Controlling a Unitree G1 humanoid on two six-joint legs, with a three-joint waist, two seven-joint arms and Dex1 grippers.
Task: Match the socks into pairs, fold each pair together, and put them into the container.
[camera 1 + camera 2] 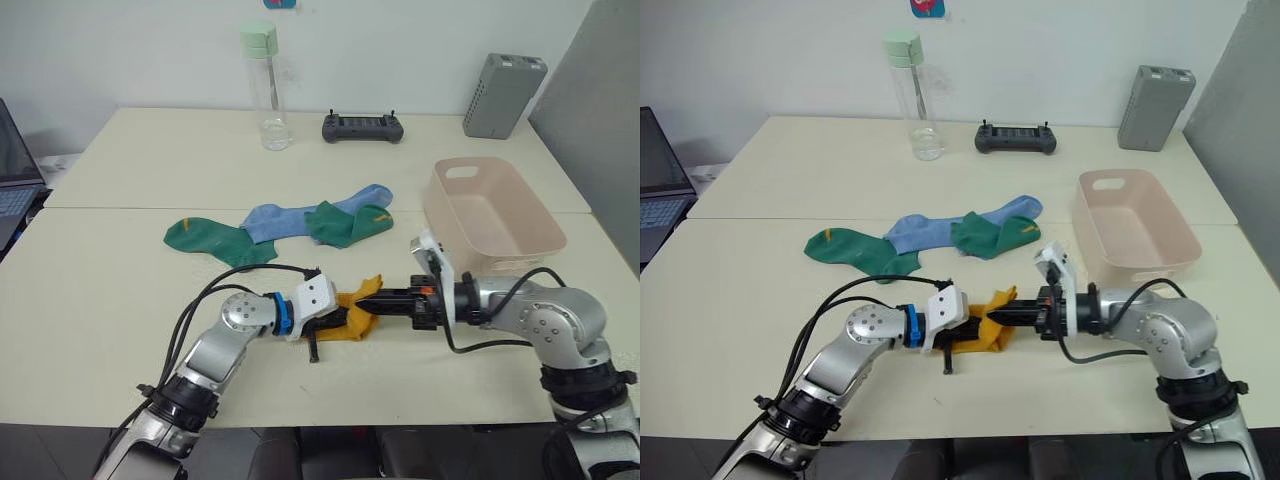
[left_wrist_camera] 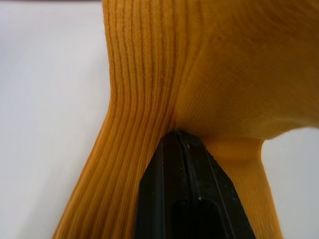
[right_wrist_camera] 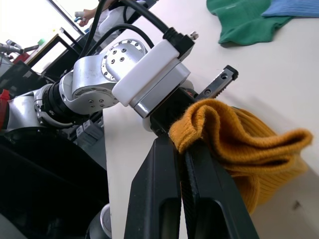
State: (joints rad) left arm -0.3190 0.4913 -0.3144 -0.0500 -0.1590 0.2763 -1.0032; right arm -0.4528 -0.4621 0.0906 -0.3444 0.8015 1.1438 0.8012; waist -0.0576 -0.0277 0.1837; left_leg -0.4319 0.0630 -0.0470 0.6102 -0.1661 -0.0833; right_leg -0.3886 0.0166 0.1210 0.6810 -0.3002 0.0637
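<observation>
A bunched mustard-yellow sock (image 1: 366,289) lies near the table's front edge; I cannot tell whether it is one sock or a pair. My left gripper (image 1: 338,318) reaches in from the left and is shut on its ribbed knit (image 2: 224,64). From the right, my right gripper (image 1: 360,305) is shut on a folded edge of the same yellow knit (image 3: 239,144). Behind them lie a dark green sock (image 1: 215,240), a light blue sock (image 1: 300,215) and a second green sock (image 1: 345,225), overlapping in a row. The pale pink container (image 1: 520,235) stands at the right with nothing in it.
At the back of the table stand a clear bottle (image 1: 267,90), a black controller (image 1: 362,127) and a grey upright box (image 1: 503,95). A laptop (image 1: 12,185) sits off the left edge. Cables trail from both wrists.
</observation>
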